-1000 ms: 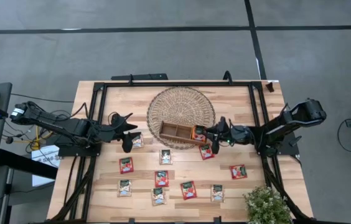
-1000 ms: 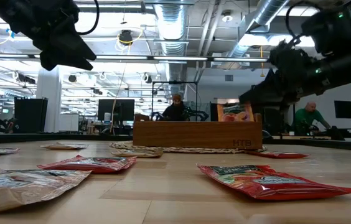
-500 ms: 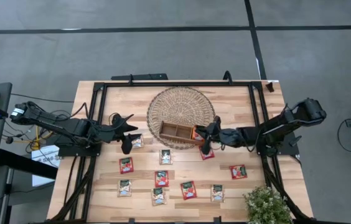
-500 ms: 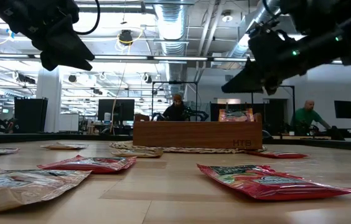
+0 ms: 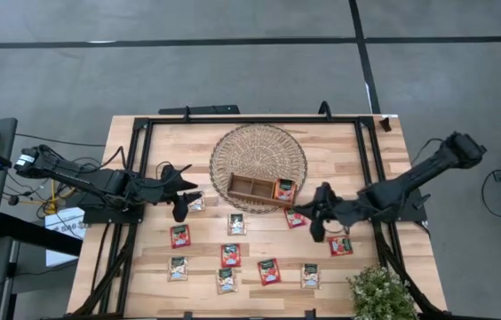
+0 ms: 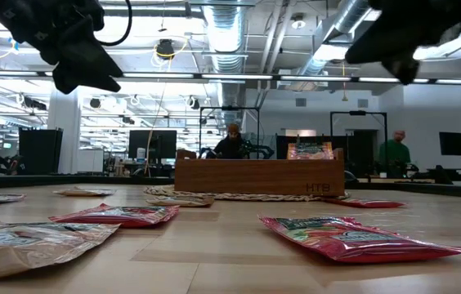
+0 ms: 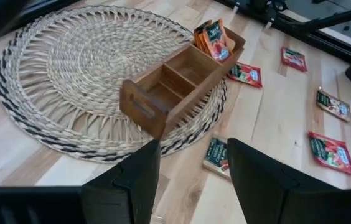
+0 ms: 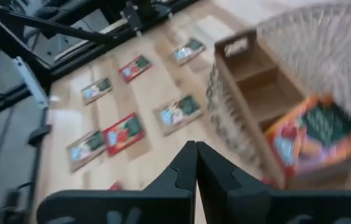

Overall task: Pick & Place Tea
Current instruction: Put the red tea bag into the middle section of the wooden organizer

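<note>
On the high view's clock face, the wooden tray [image 5: 262,189] sits at the six o'clock edge of the round woven mat [image 5: 259,157], long axis running from ten toward four o'clock; its four o'clock end compartment holds red tea sachets [image 5: 284,190] standing on edge, and the other two compartments look empty. The right gripper [image 5: 315,223] hangs above the table at about five o'clock from that filled compartment, its two fingers pressed together with nothing between them, as its wrist view shows [image 8: 195,163]. The nearest loose sachet is the red one [image 5: 296,218] lying flat just off the tray's five o'clock corner, at roughly ten o'clock from the right gripper and close to it; a second red sachet [image 5: 340,245] lies at about four o'clock from the gripper, a little farther off. The remaining loose sachets [image 5: 231,255] spread in two rough rows at the table's six o'clock side, cream and red mixed. The left gripper [image 5: 178,211] waits at nine o'clock from the tray, fingers partly open, with a cream sachet [image 5: 196,204] just beside it. For the red sachet by the tray the right arm is clearly the nearer, and I judge it must part its fingers before descending.
</note>
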Robot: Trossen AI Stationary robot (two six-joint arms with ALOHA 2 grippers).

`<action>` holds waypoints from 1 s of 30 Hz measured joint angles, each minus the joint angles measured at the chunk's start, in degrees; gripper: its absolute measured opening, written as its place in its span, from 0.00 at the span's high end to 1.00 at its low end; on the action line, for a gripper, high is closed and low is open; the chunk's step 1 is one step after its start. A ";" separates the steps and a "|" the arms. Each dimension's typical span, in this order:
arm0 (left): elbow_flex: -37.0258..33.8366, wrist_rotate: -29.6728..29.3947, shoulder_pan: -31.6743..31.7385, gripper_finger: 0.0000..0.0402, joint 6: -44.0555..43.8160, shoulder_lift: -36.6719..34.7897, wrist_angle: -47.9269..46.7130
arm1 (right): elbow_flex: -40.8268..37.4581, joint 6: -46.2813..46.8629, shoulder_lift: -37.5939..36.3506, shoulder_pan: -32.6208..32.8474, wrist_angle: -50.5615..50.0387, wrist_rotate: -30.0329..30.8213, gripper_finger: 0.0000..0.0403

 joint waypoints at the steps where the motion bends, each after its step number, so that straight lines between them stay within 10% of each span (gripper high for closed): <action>1: 0.00 0.13 0.00 0.55 -0.42 0.00 0.02 | 0.10 2.56 -0.89 1.08 -1.92 0.08 1.00; 30: 0.00 0.00 0.00 0.55 -7.98 0.00 -0.04 | 0.01 33.53 1.24 16.28 -30.17 -7.44 1.00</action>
